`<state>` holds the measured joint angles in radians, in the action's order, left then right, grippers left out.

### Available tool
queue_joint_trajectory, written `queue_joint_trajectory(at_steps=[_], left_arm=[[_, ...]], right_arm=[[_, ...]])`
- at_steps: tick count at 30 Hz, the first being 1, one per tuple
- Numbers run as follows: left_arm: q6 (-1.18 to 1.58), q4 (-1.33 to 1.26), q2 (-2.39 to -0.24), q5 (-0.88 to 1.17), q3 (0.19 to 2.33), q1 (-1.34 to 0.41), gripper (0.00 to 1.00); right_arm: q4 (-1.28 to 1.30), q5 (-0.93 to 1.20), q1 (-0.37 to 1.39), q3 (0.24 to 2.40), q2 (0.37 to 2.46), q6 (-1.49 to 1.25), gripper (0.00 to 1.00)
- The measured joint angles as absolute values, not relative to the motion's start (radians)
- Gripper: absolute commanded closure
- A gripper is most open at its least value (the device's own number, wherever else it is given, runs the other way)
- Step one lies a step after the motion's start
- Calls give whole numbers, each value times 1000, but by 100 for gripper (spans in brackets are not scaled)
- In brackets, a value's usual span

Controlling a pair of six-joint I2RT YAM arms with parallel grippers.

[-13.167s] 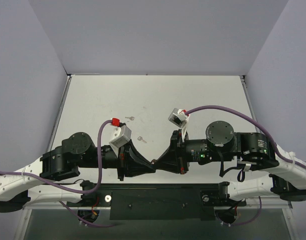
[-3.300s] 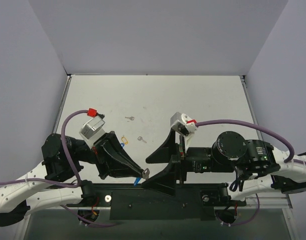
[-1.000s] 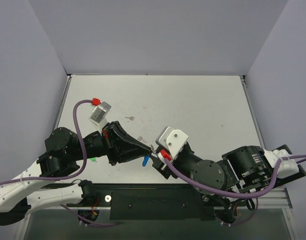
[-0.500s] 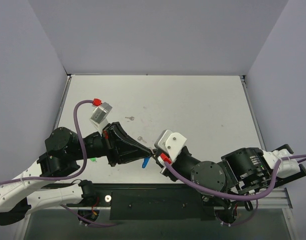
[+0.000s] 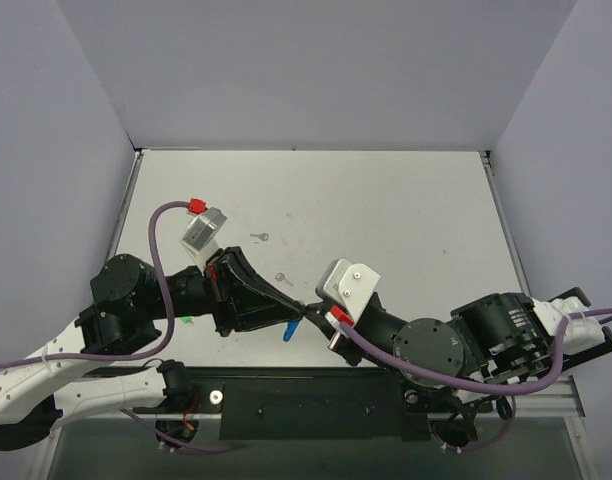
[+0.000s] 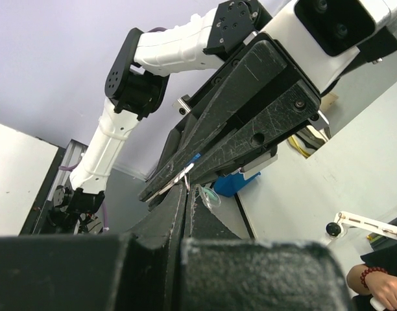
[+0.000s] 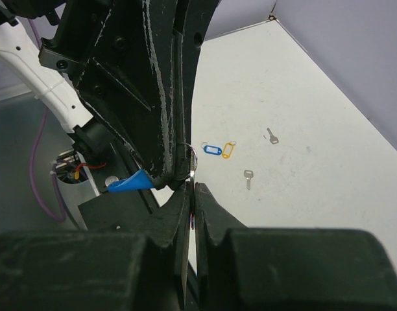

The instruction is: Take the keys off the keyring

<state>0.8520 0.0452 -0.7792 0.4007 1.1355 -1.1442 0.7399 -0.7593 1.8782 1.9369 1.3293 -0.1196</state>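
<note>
Left fingers point(image 5: 258, 298) are clamped on the ring point(image 7: 190, 156), low centre, a blue tag point(image 5: 289, 331) dangling beneath. Right fingers point(image 5: 319, 319) are pressed together, tips meeting the ring; whether they pinch a key is unclear. Two loose keys point(image 5: 260, 237) lie mid-worktop point(image 5: 406, 210), with a yellow tag point(image 7: 228, 150) nearby.

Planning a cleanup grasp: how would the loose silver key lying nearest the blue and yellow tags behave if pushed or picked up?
The key lies flat on the smooth table, so it would probably slide rather than roll. It looks thin and tiny, so it is likely very light and hard to pinch up. It looks like metal, so it is probably stiff.
</note>
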Motion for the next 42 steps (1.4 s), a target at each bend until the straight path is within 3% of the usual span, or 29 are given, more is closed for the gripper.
queue_joint_trajectory(at_steps=[11,20,26,42], left_arm=[[822,17,-775,511,1135,-1145,100],[934,-245,-774,554,1026,-1147,100],[1052,-437,-746,470,915,-1159,100],[1153,-644,-621,230,716,-1183,100]], right_arm=[[690,-568,1865,1896,1285,-193,100],[560,-447,1844,1779,1197,-260,100],[522,-466,1843,1766,1196,-281,100],[451,-584,1849,1767,1255,-283,100]])
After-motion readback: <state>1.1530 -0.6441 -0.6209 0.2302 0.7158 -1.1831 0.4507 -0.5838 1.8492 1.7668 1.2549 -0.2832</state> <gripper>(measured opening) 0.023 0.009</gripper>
